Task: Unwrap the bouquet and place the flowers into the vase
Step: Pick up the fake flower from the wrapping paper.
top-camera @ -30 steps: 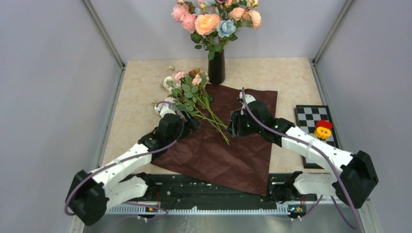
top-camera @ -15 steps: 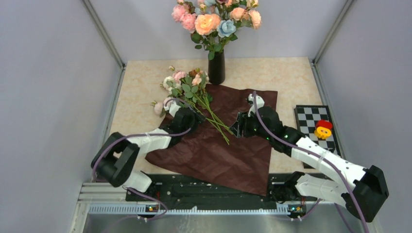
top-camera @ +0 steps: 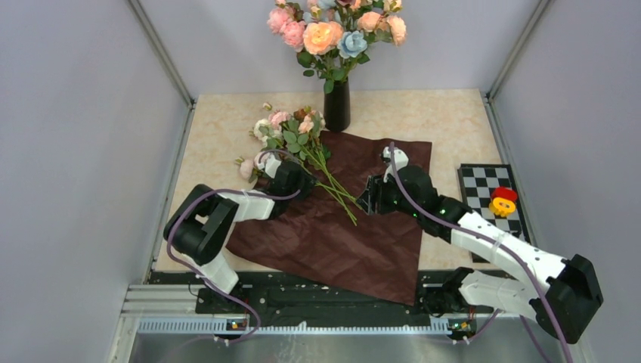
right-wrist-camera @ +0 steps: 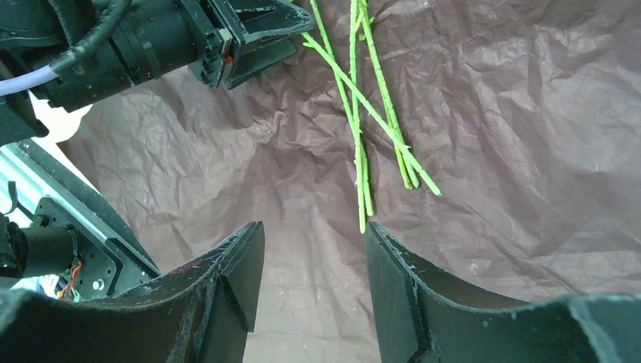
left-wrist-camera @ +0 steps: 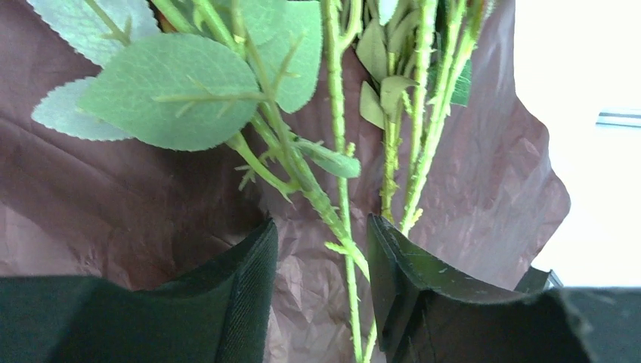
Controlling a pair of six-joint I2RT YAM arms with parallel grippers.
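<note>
The bouquet lies unwrapped: its maroon paper [top-camera: 340, 234] is spread flat on the table. The flowers [top-camera: 291, 128], small pale roses on thin green stems [top-camera: 332, 189], rest across the paper's far left corner. My left gripper [top-camera: 301, 181] sits low over the stems. In the left wrist view its jaws [left-wrist-camera: 321, 231] stand apart with a stem [left-wrist-camera: 344, 242] running between them, unclamped. My right gripper [top-camera: 368, 195] is open well above the paper, short of the stem ends [right-wrist-camera: 363, 197]. The black vase [top-camera: 337, 104] stands behind the paper.
Larger peach, pink and blue blooms [top-camera: 336, 30] fill the vase. A checkerboard [top-camera: 484, 189] with a red and yellow object [top-camera: 503, 200] lies at the right edge. Grey walls close in the table on the left, right and back.
My left gripper has slid forward onto the stems and its jaws have narrowed around them. The right gripper has stayed in place, still open.
</note>
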